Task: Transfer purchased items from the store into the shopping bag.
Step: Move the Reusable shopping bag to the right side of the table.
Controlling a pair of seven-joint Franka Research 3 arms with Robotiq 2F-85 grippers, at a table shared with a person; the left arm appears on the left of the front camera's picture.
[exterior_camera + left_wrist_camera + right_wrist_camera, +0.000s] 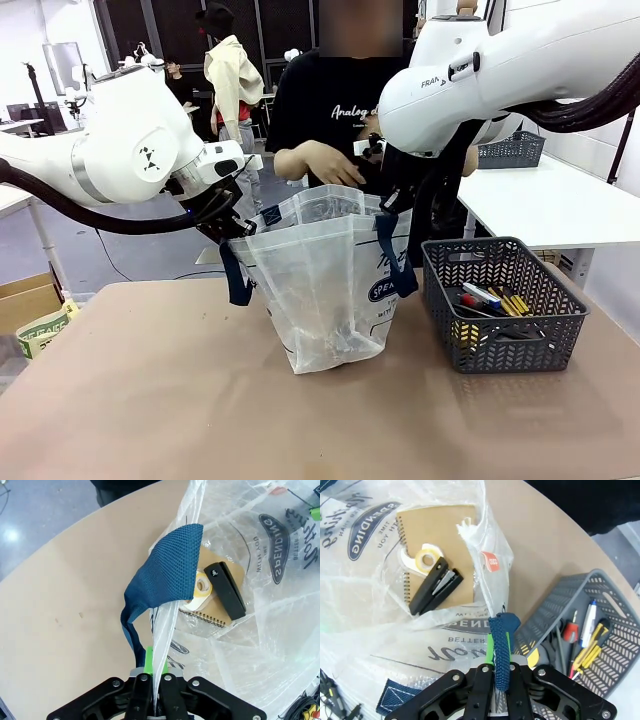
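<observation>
A clear, crinkly plastic shopping bag with navy strap handles and a navy oval logo [325, 295] stands upright in the middle of the tan bench [150, 400], its mouth held wide. The left jaws sit at the bag's left rim. They are pinched fully closed on a fold of the clear plastic, with a green pad [149, 656] showing beside the fold. One navy strap [167, 575] hangs loose just past them. The right jaws are at the bag's right rim, clamped on the other navy strap [501, 645], which stands up between them.

On the bag's floor lies a tan spiral-bound notebook [440, 530]. A black stapler [436, 586] rests across it, and a white-and-yellow roll of tape [426, 559] touches the stapler's far end.

Just right of the bag sits a dark grey plastic basket with lattice sides [500, 340]. Inside it are a blue-and-white pen [590, 617] and several yellow-and-black tools [592, 647].

A person in a black shirt stands at the far side. One hand [325, 165] is above the bag's far rim; whether it touches the plastic I cannot tell.
</observation>
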